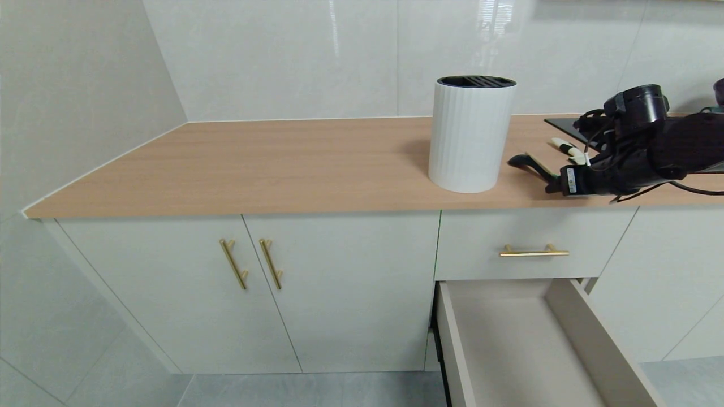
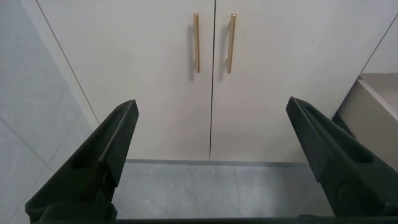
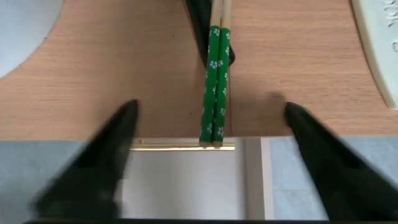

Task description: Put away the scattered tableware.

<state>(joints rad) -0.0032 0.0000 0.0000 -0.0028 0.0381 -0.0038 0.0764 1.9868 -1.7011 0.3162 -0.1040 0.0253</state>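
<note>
Open drawer (image 1: pixel 498 339) lies below the desk (image 1: pixel 283 164). My right claw (image 3: pixel 210 109) hangs released, fingers (image 3: pixel 118 140) either side of the chopsticks (image 3: pixel 214 74), which lie on the desk, green ends at its edge. My left claw (image 2: pixel 210 106), also released, faces cupboard doors (image 2: pixel 280 81).

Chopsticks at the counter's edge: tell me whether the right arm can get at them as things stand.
Probably yes. The chopsticks lie on the counter, green ends past its edge, directly between the open jaws of the right gripper, and nothing blocks them. A dark utensil lies close beside them.
</note>
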